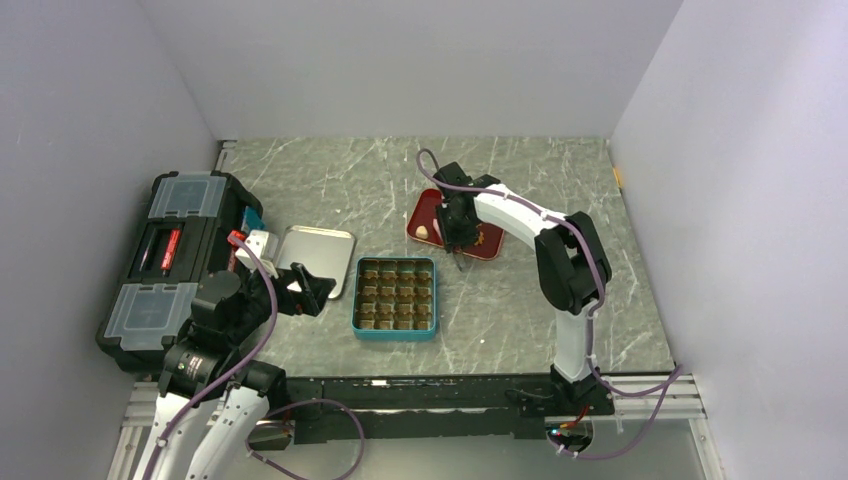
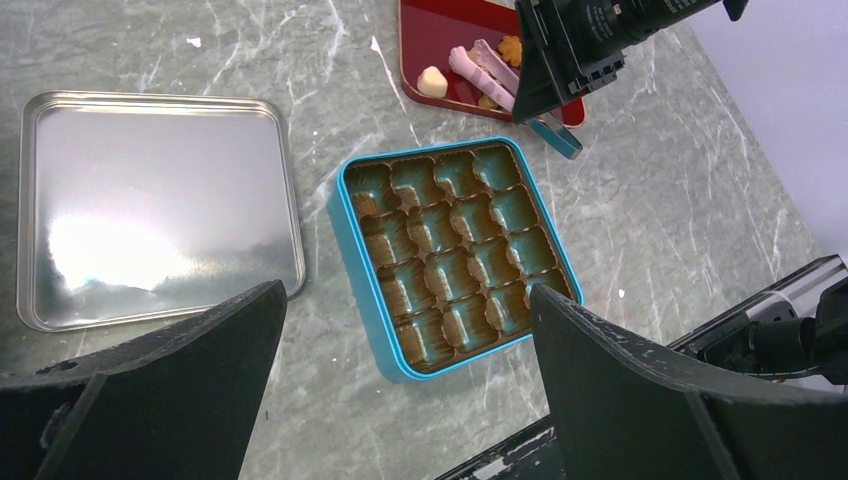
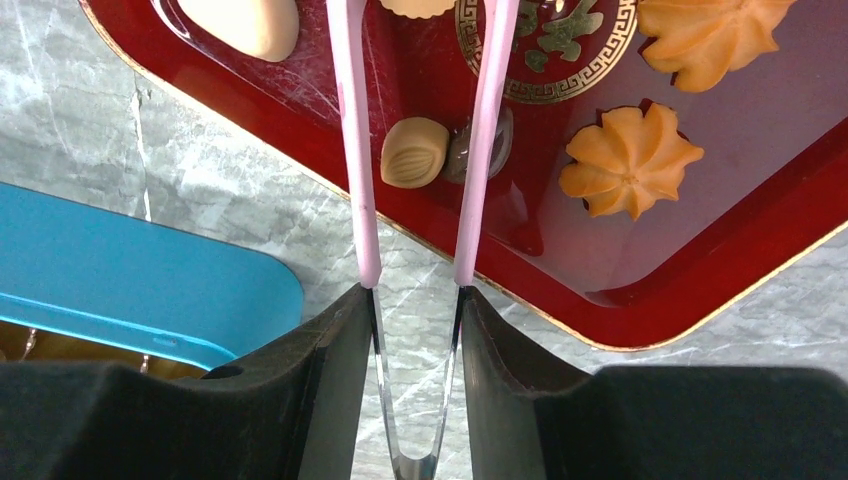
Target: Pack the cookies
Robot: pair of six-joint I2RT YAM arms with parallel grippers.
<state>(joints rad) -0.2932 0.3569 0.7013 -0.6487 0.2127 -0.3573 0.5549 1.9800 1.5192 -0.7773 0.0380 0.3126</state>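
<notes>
The cookies lie on a red tray point(image 3: 700, 200): two orange flower-shaped ones point(image 3: 628, 160), a pale cream lump point(image 3: 245, 22) and a small tan piece point(image 3: 415, 152). A dark piece point(image 3: 497, 140) shows partly behind one tong arm. My right gripper point(image 3: 413, 295) is shut on thin pink-armed tongs point(image 3: 350, 120). The tong arms straddle the tan piece, with gaps on both sides. The teal tin point(image 1: 354, 300) with brown compartments stands open in front of the tray, no cookies in it. My left gripper point(image 1: 310, 290) is open and empty, above the table near the tin point(image 2: 345, 235).
The silver tin lid point(image 1: 315, 258) lies upside down left of the tin. A black toolbox point(image 1: 180, 265) stands at the far left. The tin's corner point(image 3: 130, 275) is close to the tray's near edge. Grey walls enclose the table on three sides.
</notes>
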